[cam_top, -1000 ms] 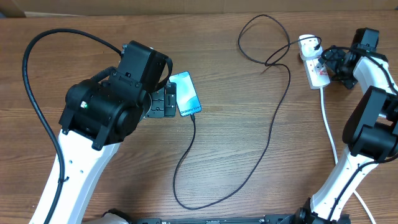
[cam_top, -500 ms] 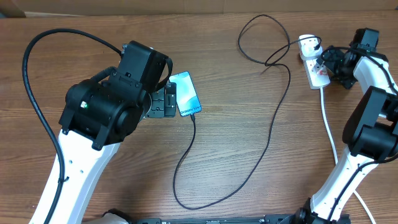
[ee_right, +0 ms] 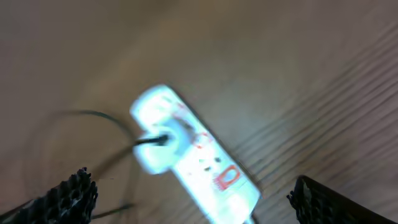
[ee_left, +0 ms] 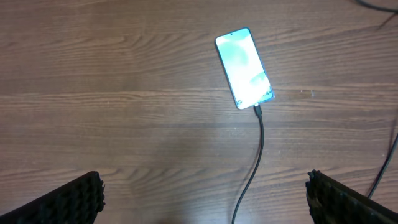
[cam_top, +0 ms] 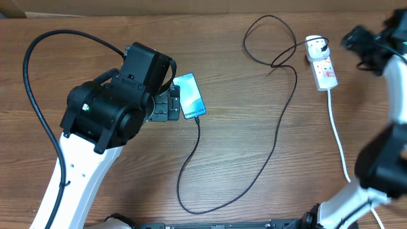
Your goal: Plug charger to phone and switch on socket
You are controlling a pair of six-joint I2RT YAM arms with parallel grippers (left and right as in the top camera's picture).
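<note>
Both tools gape empty: left tool (ee_left: 205, 196) above the phone (ee_left: 244, 67), right tool (ee_right: 193, 190) over the far-right socket (cam_top: 324, 70); snagging the charger (ee_left: 260, 143) could unseat it.

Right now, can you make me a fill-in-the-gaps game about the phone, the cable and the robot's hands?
1. The phone lies flat with its lit screen facing ____.
2. The charger plugged into it is coloured ____.
3. The socket has a thick cord coloured ____.
4. The left gripper and the right gripper each hold ____.

Missing words: up; black; white; nothing.
</note>
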